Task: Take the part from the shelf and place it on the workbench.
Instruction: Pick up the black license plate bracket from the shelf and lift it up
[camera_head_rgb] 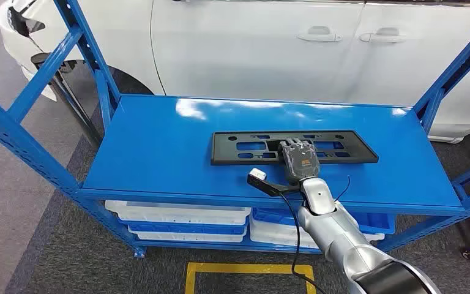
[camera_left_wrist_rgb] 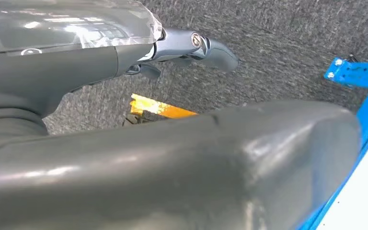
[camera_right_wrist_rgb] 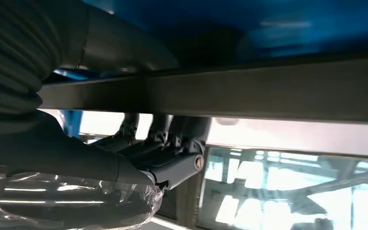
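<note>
Blue shelf, top level: flat black part lies lengthwise near the middle. Right hand rests on the part's near edge, fingers wrapped round the rim. Left hand hangs above grey floor, open and empty

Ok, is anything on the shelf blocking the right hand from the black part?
Nothing visible does. The right hand already lies on the black part at its near edge, on the blue shelf. In the right wrist view its fingers reach the part's edge. They grip it.
</note>
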Robot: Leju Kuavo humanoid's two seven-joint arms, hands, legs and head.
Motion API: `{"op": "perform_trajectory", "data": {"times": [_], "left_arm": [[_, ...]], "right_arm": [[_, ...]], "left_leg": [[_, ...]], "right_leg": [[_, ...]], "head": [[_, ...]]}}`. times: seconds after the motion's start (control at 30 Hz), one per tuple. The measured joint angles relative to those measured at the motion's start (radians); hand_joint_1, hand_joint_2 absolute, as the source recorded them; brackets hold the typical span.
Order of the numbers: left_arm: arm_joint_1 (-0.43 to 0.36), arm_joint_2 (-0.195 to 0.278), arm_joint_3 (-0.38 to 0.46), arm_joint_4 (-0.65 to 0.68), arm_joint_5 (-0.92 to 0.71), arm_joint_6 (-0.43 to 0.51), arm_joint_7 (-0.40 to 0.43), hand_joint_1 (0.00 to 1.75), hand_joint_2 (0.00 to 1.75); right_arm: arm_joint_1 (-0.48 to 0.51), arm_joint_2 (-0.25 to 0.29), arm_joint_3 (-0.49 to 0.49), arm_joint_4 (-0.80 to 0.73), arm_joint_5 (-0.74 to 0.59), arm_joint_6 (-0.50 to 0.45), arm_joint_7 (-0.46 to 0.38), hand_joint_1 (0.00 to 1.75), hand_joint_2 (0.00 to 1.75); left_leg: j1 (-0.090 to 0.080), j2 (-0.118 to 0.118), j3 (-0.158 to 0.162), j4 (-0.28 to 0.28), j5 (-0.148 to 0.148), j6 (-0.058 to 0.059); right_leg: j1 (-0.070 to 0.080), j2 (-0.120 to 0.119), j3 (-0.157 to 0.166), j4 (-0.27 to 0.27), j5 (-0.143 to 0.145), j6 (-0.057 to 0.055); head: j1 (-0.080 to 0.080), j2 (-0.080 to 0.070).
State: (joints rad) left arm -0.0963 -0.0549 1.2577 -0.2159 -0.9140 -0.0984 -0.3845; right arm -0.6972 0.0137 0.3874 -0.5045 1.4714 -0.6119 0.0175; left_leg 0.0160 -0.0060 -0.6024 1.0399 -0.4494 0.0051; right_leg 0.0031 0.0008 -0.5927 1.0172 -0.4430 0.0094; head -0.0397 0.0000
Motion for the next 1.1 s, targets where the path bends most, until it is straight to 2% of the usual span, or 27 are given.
{"op": "perform_trajectory", "data": {"times": [0.07,0.1,0.17,0.23,0.27,0.3,0.33,0.37,0.43,0.47,0.53,0.57,0.63,0.7,0.77,0.8,0.83,0.9,0.97,1.1], "left_arm": [[0.000,0.000,0.000,0.000,0.000,0.000,-0.001,0.00,0.00],[0.000,0.000,0.000,0.000,0.000,0.000,-0.001,0.00,0.00],[-0.001,0.000,0.000,0.000,0.000,0.000,-0.002,0.00,0.00],[-0.001,0.000,0.000,0.000,0.000,0.000,-0.002,0.00,0.00],[0.000,0.000,0.000,0.000,0.000,0.000,-0.002,0.00,0.00],[0.000,0.000,0.000,0.000,0.000,0.000,-0.002,0.00,0.00],[0.000,0.000,0.000,0.000,0.000,0.000,-0.002,0.00,0.00],[0.000,0.000,0.000,0.000,0.000,0.000,-0.002,0.00,0.00],[-0.001,-0.002,0.000,0.000,0.000,-0.003,-0.002,0.00,0.00],[-0.001,-0.004,0.000,0.000,0.000,-0.005,-0.003,0.00,0.00],[-0.001,-0.006,0.000,0.000,0.001,-0.013,-0.009,0.00,0.00],[-0.001,-0.006,0.000,0.000,0.001,-0.018,-0.015,0.00,0.00],[-0.001,-0.007,0.000,0.000,0.003,-0.030,-0.036,0.00,0.87],[-0.001,-0.007,0.000,0.000,0.003,-0.041,-0.061,0.00,1.75],[0.000,-0.007,0.000,0.000,0.003,-0.046,-0.083,0.00,1.75],[0.000,-0.007,0.000,0.000,0.003,-0.045,-0.091,0.00,1.75],[0.001,-0.007,0.000,0.000,0.003,-0.042,-0.096,0.00,1.75],[0.001,-0.006,0.000,0.000,0.002,-0.033,-0.104,0.00,1.75],[-0.001,-0.006,0.000,0.000,0.002,-0.027,-0.107,0.00,1.75],[-0.002,-0.007,0.000,0.000,0.002,-0.022,-0.118,0.00,1.75]], "right_arm": [[0.001,0.000,-0.005,-0.002,0.003,0.000,-0.005,1.75,1.75],[0.001,0.000,-0.010,-0.003,0.005,-0.001,-0.010,1.75,1.75],[0.004,0.000,-0.019,-0.007,0.008,-0.002,-0.020,1.75,1.75],[0.012,0.001,-0.026,-0.009,0.010,-0.002,-0.028,1.75,1.75],[0.016,0.001,-0.028,-0.010,0.011,-0.003,-0.030,1.75,1.75],[0.019,0.001,-0.030,-0.011,0.011,-0.003,-0.031,1.75,1.75],[0.020,0.001,-0.032,-0.012,0.012,-0.004,-0.031,1.75,1.75],[0.019,0.001,-0.034,-0.015,0.013,-0.005,-0.031,1.75,1.75],[0.019,0.001,-0.037,-0.023,0.017,-0.007,-0.034,1.75,1.75],[0.019,0.001,-0.039,-0.027,0.018,-0.008,-0.037,1.75,1.75],[0.021,0.002,-0.041,-0.036,0.022,-0.008,-0.044,1.75,1.75],[0.023,0.002,-0.042,-0.041,0.025,-0.008,-0.047,1.75,1.75],[0.026,0.003,-0.047,-0.054,0.029,-0.008,-0.050,1.75,1.75],[0.031,0.005,-0.053,-0.065,0.031,-0.007,-0.053,1.75,1.75],[0.040,0.005,-0.057,-0.074,0.031,-0.008,-0.063,1.75,1.75],[0.045,0.005,-0.059,-0.077,0.031,-0.009,-0.069,1.75,1.75],[0.049,0.005,-0.061,-0.079,0.031,-0.010,-0.074,1.75,1.75],[0.052,0.005,-0.066,-0.082,0.030,-0.014,-0.081,1.75,1.75],[0.051,0.005,-0.072,-0.088,0.027,-0.018,-0.084,1.75,1.75],[0.055,0.005,-0.083,-0.105,-0.027,-0.027,-0.128,1.75,1.75]], "left_leg": [[0.002,0.000,0.001,-0.004,0.003,0.007],[0.003,0.000,0.001,-0.006,0.006,0.013],[0.006,0.001,0.001,-0.009,0.008,0.020],[0.005,0.000,0.000,-0.009,0.008,0.023],[0.005,0.000,0.000,-0.008,0.008,0.023],[0.004,-0.001,0.000,-0.008,0.008,0.023],[0.004,-0.002,0.002,-0.008,0.007,0.023],[0.003,-0.002,0.004,-0.009,0.006,0.022],[0.001,-0.004,0.006,-0.009,0.005,0.018],[0.001,-0.004,0.006,-0.010,0.005,0.014],[0.002,-0.003,0.006,-0.014,0.007,0.003],[0.003,-0.003,0.007,-0.015,0.006,-0.002],[0.002,-0.001,-0.003,0.012,-0.015,-0.010],[0.002,0.000,-0.048,0.115,-0.071,-0.016],[0.004,0.000,-0.101,0.229,-0.115,-0.021],[0.005,0.000,-0.110,0.247,-0.112,-0.024],[0.006,0.001,-0.101,0.227,-0.092,-0.026],[0.009,0.002,-0.041,0.106,-0.031,-0.029],[0.008,0.000,0.003,0.015,-0.004,-0.020],[0.005,-0.002,0.003,0.000,0.001,0.008]], "right_leg": [[-0.001,0.000,-0.001,0.003,-0.003,0.004],[-0.003,0.000,-0.007,0.017,-0.014,0.010],[-0.007,0.000,-0.045,0.102,-0.065,0.020],[-0.010,0.000,-0.110,0.236,-0.123,0.028],[-0.011,0.000,-0.133,0.280,-0.133,0.029],[-0.011,0.000,-0.141,0.291,-0.125,0.028],[-0.010,0.000,-0.128,0.259,-0.097,0.025],[-0.008,0.000,-0.095,0.188,-0.057,0.019],[-0.001,-0.001,-0.029,0.046,0.000,0.003],[0.003,-0.001,-0.011,0.006,0.011,-0.003],[0.008,-0.001,-0.008,-0.007,0.012,-0.010],[0.005,-0.002,-0.005,-0.015,0.015,-0.013],[-0.001,-0.004,0.007,-0.036,0.025,-0.022],[-0.004,-0.006,0.013,-0.046,0.029,-0.027],[-0.002,-0.006,0.013,-0.043,0.028,-0.030],[-0.002,-0.006,0.013,-0.040,0.026,-0.030],[-0.002,-0.005,0.013,-0.036,0.024,-0.028],[-0.005,-0.003,0.010,-0.023,0.016,-0.021],[-0.002,-0.001,0.002,-0.004,0.007,-0.011],[-0.001,0.002,-0.009,0.007,0.003,0.007]], "head": [[0.000,0.000],[0.000,0.000],[0.000,0.000],[0.000,0.000],[0.000,0.000],[0.000,0.000],[0.000,0.000],[0.000,0.000],[0.000,0.000],[0.000,0.000],[0.000,0.000],[0.000,0.000],[0.000,0.000],[0.000,0.000],[0.000,0.000],[0.000,0.000],[0.000,0.000],[0.000,0.000],[0.000,0.000],[0.001,0.000]]}}
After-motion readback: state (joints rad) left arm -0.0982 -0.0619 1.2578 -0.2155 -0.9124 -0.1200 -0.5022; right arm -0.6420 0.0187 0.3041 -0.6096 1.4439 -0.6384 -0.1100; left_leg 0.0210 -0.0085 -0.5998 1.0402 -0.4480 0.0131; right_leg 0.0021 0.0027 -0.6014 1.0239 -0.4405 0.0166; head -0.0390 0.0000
